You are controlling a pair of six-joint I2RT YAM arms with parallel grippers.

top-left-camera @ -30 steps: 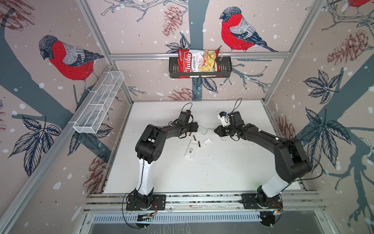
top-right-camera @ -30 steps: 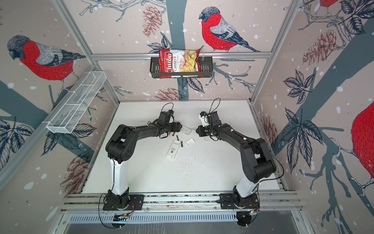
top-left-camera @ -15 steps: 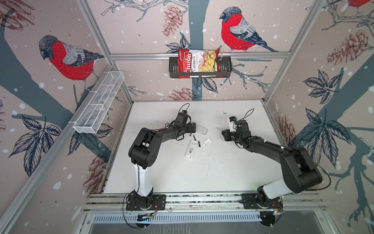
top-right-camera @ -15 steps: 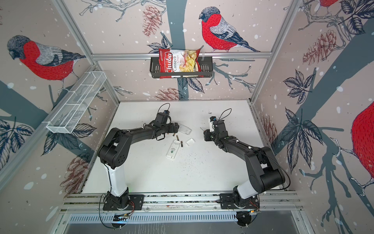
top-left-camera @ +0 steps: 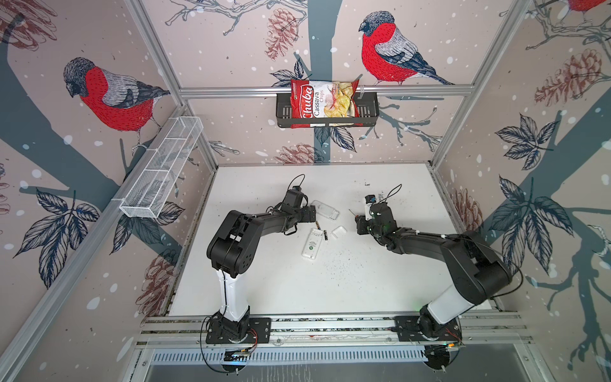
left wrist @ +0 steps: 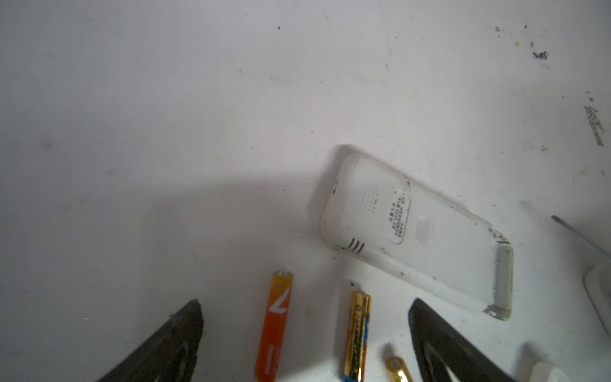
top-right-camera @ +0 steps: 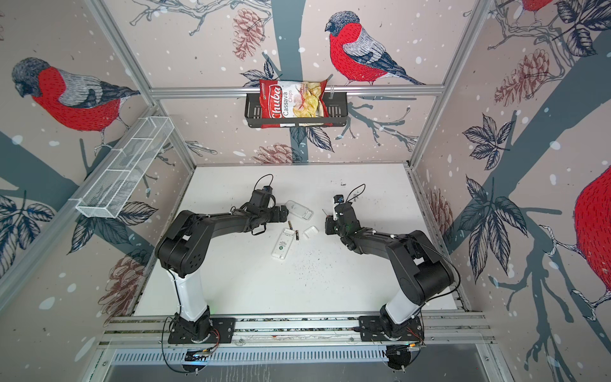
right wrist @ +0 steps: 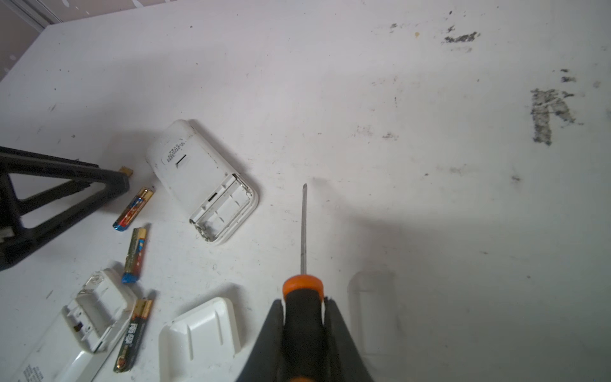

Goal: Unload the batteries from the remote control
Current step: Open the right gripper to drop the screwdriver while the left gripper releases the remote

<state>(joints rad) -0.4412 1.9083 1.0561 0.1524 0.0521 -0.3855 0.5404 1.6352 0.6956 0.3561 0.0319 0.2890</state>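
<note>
Both white plastic remotes [right wrist: 198, 172] look emptied — slim cylindrical batteries [right wrist: 135, 251] lie loose by the wide-open left gripper [left wrist: 305, 307] — so the right gripper [right wrist: 304, 302], clamping the orange-and-black screwdriver [right wrist: 303, 284], should park it.

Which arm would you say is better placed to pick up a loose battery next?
Probably left: the left claw is open right at the batteries, whereas the right claw is shut on the screwdriver.

Your left arm [top-left-camera: 264, 221] and right arm [top-left-camera: 423, 239] are black shells, each with a white lower link [top-left-camera: 231, 294] on a black base plate [top-left-camera: 261, 330]. Black cables [top-left-camera: 200, 344] trail from them; your jaws are black open triangles.
</note>
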